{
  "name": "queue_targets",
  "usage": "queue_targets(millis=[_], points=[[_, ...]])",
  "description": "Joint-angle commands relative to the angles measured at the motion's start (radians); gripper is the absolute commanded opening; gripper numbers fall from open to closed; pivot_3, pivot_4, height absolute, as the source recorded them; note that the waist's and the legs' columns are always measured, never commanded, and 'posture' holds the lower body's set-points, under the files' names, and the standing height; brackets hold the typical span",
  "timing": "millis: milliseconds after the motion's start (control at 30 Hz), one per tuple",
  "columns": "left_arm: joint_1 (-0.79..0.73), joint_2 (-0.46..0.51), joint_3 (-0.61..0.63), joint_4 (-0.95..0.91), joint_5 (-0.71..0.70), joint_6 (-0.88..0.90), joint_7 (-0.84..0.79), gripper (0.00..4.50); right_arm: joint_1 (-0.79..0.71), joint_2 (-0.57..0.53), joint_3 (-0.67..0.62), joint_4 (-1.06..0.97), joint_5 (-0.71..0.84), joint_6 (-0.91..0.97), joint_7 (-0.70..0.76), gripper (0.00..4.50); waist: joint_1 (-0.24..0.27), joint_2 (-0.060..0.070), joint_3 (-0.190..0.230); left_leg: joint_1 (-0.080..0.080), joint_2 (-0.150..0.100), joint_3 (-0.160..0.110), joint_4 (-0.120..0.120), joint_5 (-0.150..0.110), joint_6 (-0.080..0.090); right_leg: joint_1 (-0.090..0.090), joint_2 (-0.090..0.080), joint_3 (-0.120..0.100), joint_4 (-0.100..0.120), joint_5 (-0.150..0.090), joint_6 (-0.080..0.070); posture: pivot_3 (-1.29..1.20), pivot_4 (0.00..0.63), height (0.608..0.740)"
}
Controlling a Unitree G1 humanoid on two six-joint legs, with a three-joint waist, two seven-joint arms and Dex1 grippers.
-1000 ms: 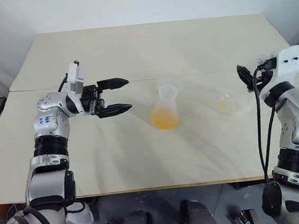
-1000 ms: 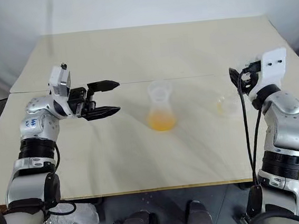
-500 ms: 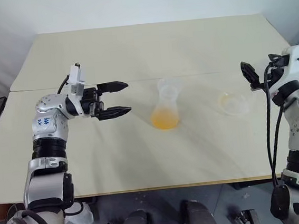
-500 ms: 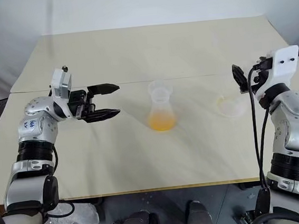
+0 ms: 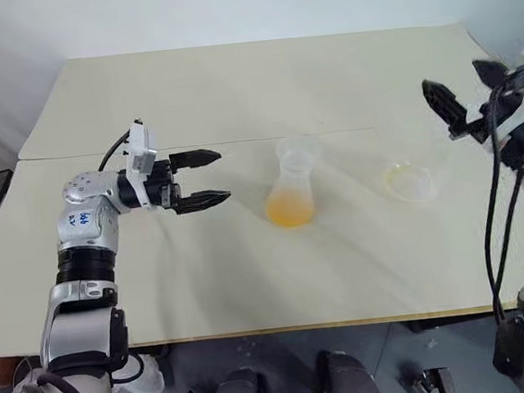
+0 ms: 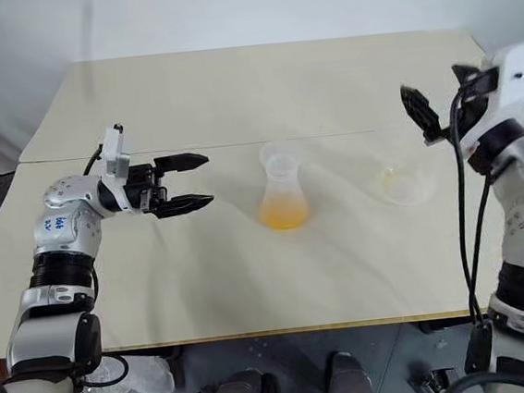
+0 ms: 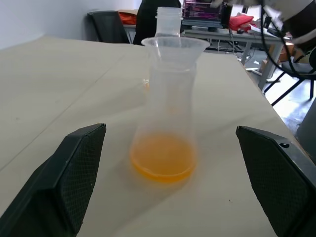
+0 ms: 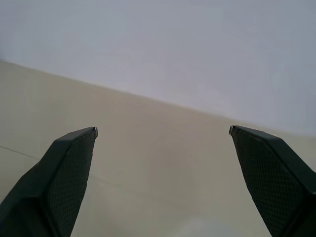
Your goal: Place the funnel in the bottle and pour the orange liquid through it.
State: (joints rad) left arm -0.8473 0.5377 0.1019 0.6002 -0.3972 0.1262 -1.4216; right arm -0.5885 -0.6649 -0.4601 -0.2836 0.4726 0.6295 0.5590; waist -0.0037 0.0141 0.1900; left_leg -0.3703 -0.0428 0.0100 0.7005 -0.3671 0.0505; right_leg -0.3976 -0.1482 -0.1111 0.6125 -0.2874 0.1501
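Funnel (image 7: 175, 45) sits in the bottle (image 7: 165, 94), orange liquid (image 7: 163, 160) pooled below; we judge the pouring finished. Left gripper (image 5: 224, 174) and right gripper (image 5: 451, 74) both stand apart, empty.

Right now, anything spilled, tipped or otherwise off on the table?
No spill. The bottle stands upright holding the orange liquid, with the funnel seated in its neck. The second flask stands upright, apparently empty, near the right gripper.
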Motion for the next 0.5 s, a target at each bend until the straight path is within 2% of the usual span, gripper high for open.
queue_targets(millis=[33,133,233,333,500], points=[[0.026,0.023,0.039,-0.051,-0.039,-0.009,-0.015,4.50,0.103,-0.073,-0.032,-0.157,0.114,0.006,0.133,4.48,0.005,-0.002,-0.001,0.000,0.000,0.000,0.000,0.000,0.000,0.000,0.000,0.000,0.000,0.000,0.000,0.00,0.150,0.740],[0.073,0.047,0.053,-0.076,-0.042,-0.015,-0.017,4.50,0.281,-0.124,-0.110,-0.300,0.282,0.071,0.247,4.48,0.012,-0.003,-0.001,0.000,-0.001,-0.002,0.000,0.000,0.000,0.003,0.000,-0.001,-0.002,0.000,0.000,0.00,0.150,0.740],[0.119,0.082,0.061,-0.091,-0.042,-0.017,-0.037,4.50,0.451,-0.161,-0.161,-0.401,0.347,0.099,0.299,4.48,0.017,-0.003,0.000,0.000,-0.002,0.000,0.002,-0.001,0.002,0.003,-0.002,0.000,-0.002,0.000,0.001,0.00,0.150,0.740],[0.153,0.098,0.070,-0.102,-0.049,-0.023,-0.039,4.50,0.601,-0.162,-0.176,-0.453,0.327,0.064,0.333,4.48,0.025,-0.004,-0.001,0.001,-0.001,0.000,0.002,-0.001,0.002,0.004,-0.001,0.000,-0.003,0.001,0.001,0.00,0.150,0.740],[0.181,0.074,0.122,-0.144,-0.102,-0.017,0.012,4.50,0.782,-0.058,-0.178,-0.421,0.256,-0.078,0.350,4.48,0.033,-0.005,-0.001,0.001,-0.002,0.000,0.004,-0.001,0.002,0.005,-0.001,0.001,-0.003,0.001,0.001,0.00,0.150,0.740]])
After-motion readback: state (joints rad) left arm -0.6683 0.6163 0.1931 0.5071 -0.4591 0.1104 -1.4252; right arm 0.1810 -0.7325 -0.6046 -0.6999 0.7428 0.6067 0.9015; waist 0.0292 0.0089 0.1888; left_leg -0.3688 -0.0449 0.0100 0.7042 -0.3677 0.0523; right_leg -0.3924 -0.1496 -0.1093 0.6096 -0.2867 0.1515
